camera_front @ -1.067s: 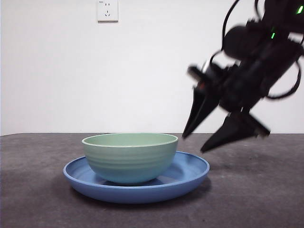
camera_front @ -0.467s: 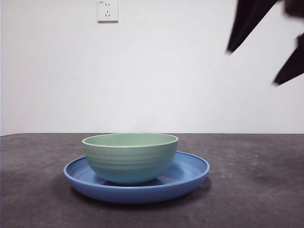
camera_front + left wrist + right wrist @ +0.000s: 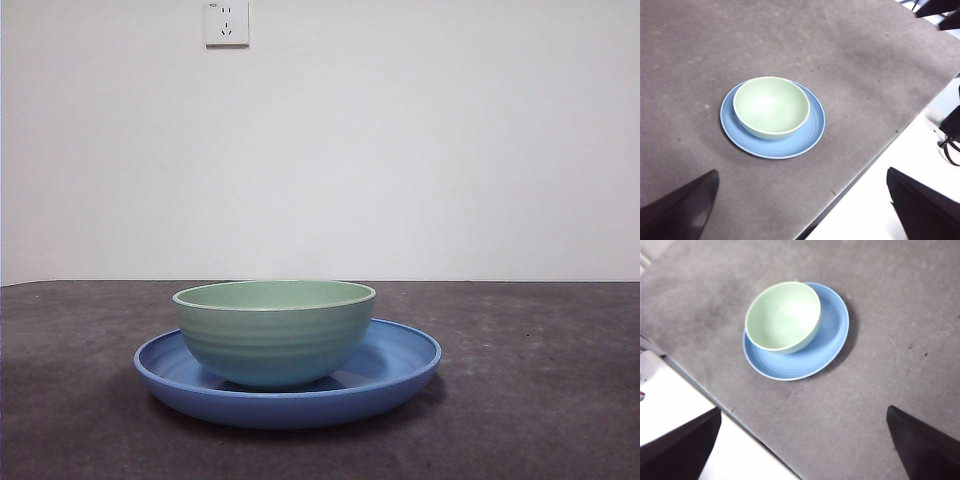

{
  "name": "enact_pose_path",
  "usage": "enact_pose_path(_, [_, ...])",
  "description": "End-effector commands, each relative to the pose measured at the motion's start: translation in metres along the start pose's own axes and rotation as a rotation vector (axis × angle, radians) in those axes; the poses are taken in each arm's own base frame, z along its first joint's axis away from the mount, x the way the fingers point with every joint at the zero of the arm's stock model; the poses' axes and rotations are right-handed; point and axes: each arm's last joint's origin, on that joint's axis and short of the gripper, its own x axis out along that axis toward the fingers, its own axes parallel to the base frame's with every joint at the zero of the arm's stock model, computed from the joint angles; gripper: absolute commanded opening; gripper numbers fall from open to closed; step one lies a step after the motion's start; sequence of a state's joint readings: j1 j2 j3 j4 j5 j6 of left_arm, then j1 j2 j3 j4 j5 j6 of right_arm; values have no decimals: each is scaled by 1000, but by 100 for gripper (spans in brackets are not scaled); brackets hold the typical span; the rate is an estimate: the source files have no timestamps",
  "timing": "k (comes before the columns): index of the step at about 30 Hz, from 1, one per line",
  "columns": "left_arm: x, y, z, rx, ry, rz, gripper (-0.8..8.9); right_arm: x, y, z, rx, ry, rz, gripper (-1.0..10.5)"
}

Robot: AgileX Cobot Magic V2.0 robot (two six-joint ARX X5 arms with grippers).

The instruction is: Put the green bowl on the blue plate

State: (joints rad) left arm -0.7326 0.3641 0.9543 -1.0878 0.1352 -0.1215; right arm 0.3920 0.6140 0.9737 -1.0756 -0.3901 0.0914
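Sitting upright, mouth up, the green bowl [image 3: 273, 331] rests on the blue plate [image 3: 400, 370], left of centre; both grippers' jaws hang wide apart, empty, above the counter [image 3: 540, 400].

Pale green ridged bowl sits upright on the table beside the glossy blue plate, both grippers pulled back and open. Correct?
Not quite: the pale green ridged bowl sits upright on the glossy blue plate, not beside it, as the front view shows. Both grippers are back, jaws open.
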Motion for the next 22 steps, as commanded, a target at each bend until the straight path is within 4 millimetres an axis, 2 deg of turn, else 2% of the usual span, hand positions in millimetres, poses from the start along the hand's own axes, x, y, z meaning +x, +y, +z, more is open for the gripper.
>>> enact_pose_path(1, [-2,-1,2,8,-14,-7,562,-14,5,-9,-26,-21,8,553])
enact_pose_path(7, [-2,-1,1,7,-6,-6,561,-34,11,-33,-30,-28,8,553])
enact_pose_path(17, [-2,0,1,8,-6,-4,553,-40,13,-39,-46,-73,14,551])
enact_pose_path(18, [-2,0,1,8,-6,-3,543,-40,13,-39,-44,-73,14,523])
enact_pose_path(19, [-2,0,1,8,-4,-4,477,-40,13,-39,-43,-72,16,431])
enact_pose_path(20, [-2,0,1,7,0,-3,343,-40,14,-39,-44,-73,18,279])
enact_pose_path(21, [-2,0,0,4,12,-2,94,-40,14,-39,-44,-72,22,57])
enact_pose_path(22, [-2,0,-1,3,19,0,-7,-40,14,-39,-45,-72,24,-10])
